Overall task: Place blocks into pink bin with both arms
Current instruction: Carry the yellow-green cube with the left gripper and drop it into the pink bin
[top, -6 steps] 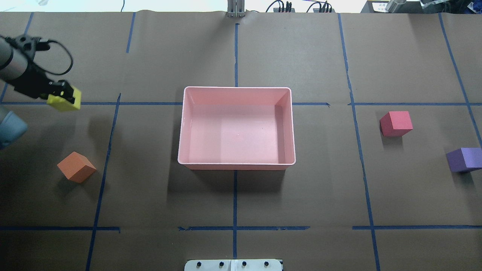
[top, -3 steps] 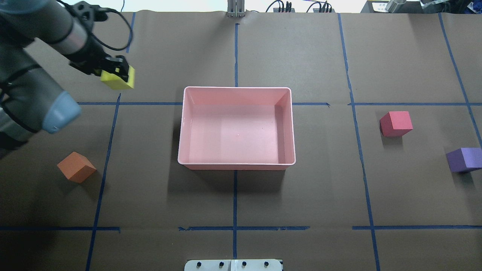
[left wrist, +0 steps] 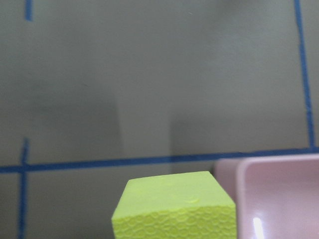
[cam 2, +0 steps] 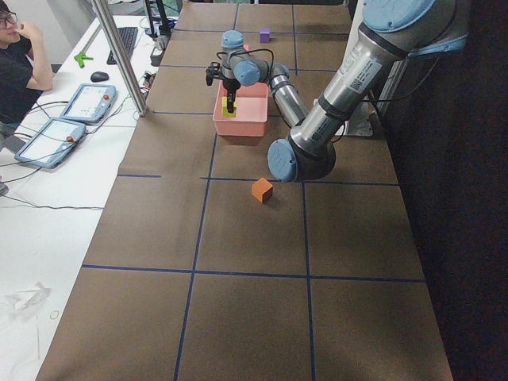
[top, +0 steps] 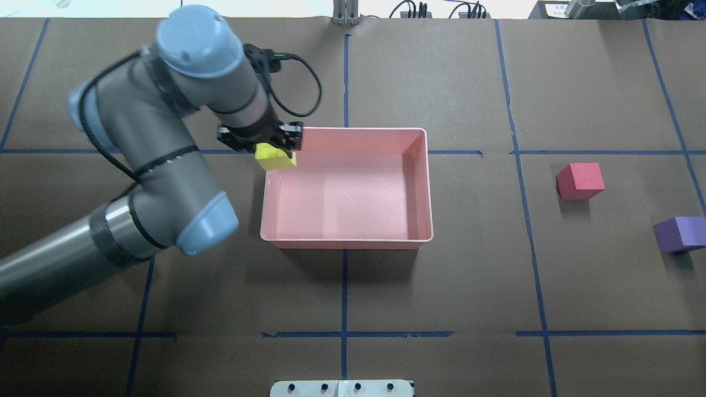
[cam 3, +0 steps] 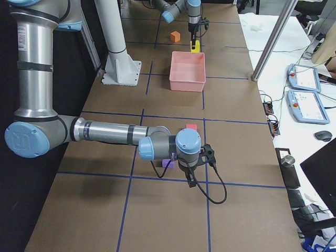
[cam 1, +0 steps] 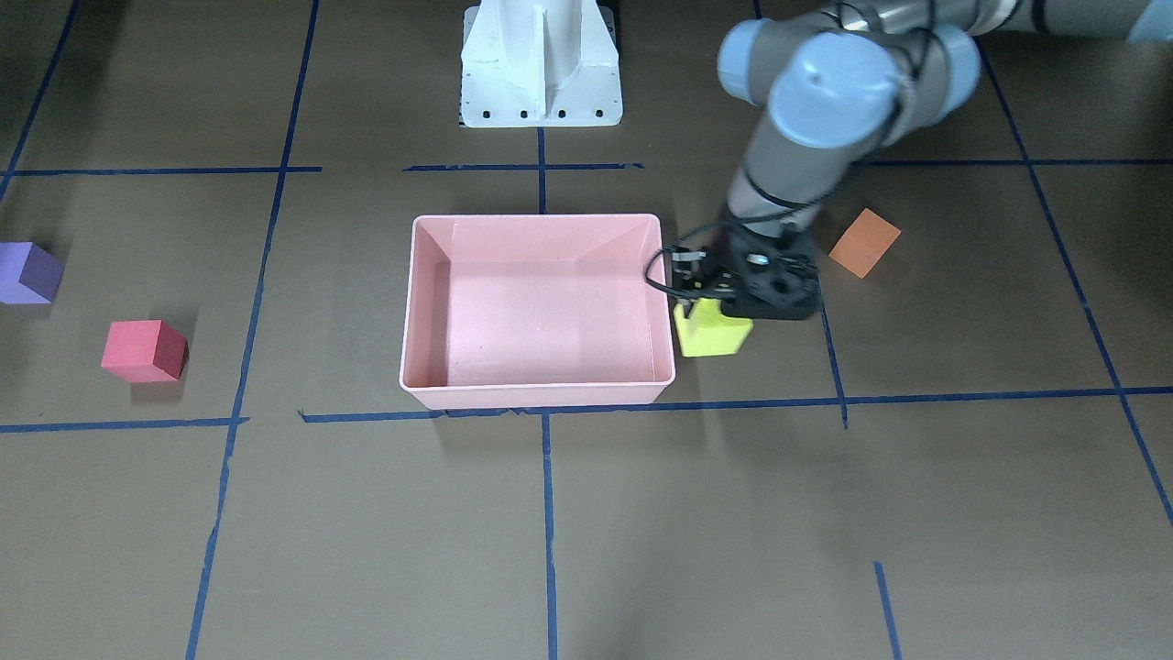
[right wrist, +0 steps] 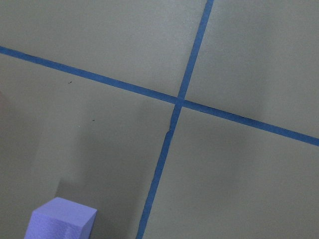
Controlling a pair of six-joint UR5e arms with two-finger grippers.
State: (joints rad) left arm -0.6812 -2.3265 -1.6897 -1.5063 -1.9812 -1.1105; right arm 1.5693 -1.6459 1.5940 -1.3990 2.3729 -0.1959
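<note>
At the far left corner of the pink bin (top: pixel 346 240), the left hand (top: pixel 277 148) is clamped on the yellow-green block (top: pixel 274 159). Its fingers are shut against two opposite side faces, and the cube's lower part hangs below them. The overhead view puts the block on the corner rim, while the front-facing view puts it just outside the left wall. It therefore looks raised at the edge, not yet clearly over the basin. Its pitted matte skin suggests light, slightly yielding foam that is grippy and hard to damage. It is best pinched across flat parallel faces near the middle, gently enough not to squash it. The orange block (cam 1: pixel 864 242), red block (top: pixel 579 181) and purple block (top: pixel 679 234) sit on the table (top: pixel 441 303), apart from the bin. The right hand (cam 3: pixel 191 180) hangs near the purple block, but I cannot tell whether it is open.
</note>
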